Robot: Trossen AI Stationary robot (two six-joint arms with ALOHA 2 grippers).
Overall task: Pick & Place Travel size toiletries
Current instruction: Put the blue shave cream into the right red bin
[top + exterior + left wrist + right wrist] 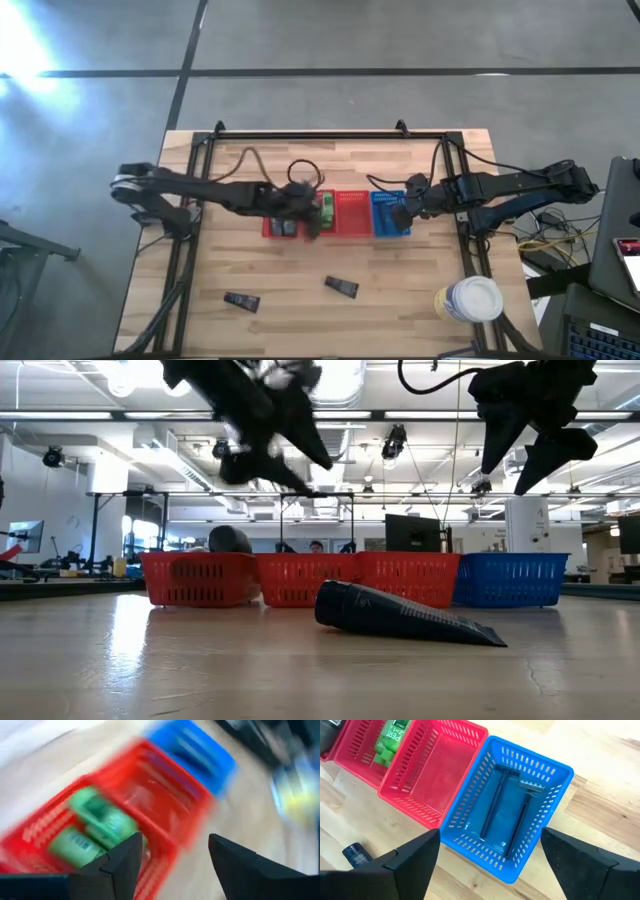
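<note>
The left end effector [170,865] hung open and empty over the red baskets [300,215]. The right [490,865] was open too. Two tubes [341,287] at lower centre perhaps lay far enough to cause a missed grasp.

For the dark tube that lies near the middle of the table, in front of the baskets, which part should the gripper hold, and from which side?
Grip the dark tube across its thicker round cap end, coming straight down from above. It lies flat on the table and tapers to a thin crimped tail that would probably slip.
</note>
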